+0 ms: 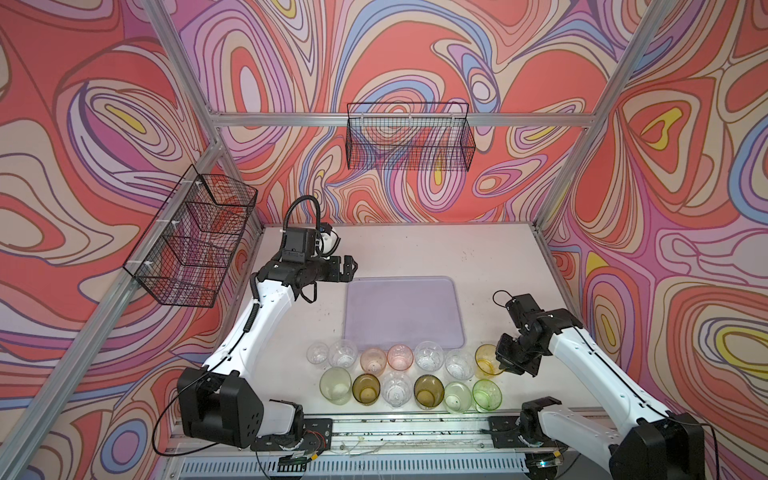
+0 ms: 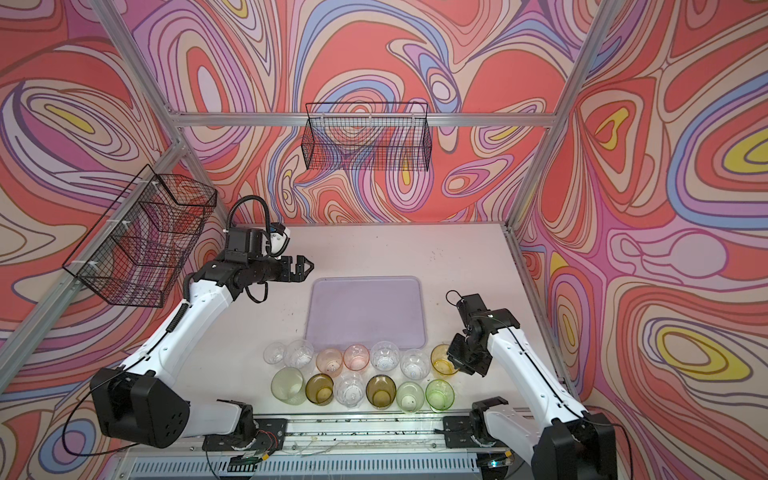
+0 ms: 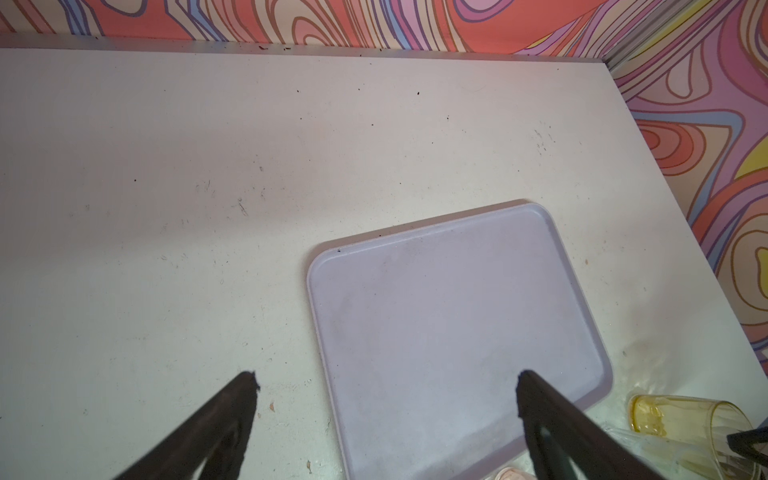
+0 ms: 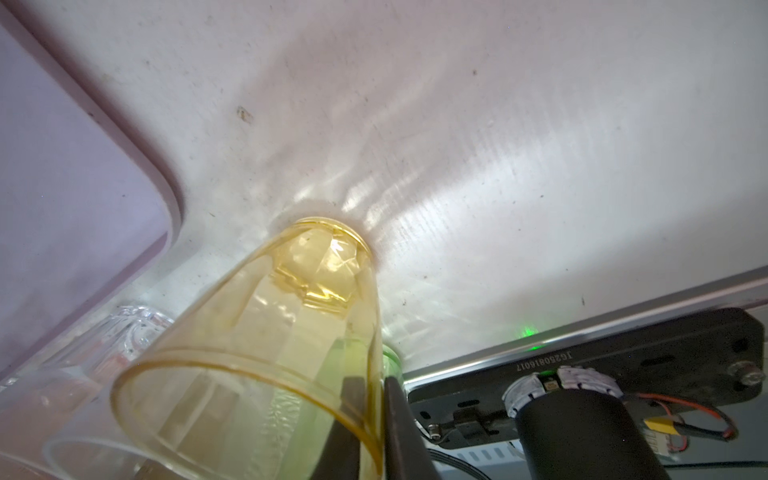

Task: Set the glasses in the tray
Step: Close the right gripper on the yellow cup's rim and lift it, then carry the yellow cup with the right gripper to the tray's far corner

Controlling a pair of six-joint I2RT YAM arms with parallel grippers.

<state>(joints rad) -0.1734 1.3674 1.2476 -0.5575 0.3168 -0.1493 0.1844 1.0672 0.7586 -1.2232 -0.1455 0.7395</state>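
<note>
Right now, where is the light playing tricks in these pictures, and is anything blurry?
Right wrist view: the amber glass throws bright streaks across the table. Left wrist view: the fingers of the left gripper are dark and out of focus. In a top view, the clear glasses nearly fade into the table.

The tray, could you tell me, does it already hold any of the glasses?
No, the tray shows only its bare lavender surface in the left wrist view, and the amber glass sits outside its rim.
</note>
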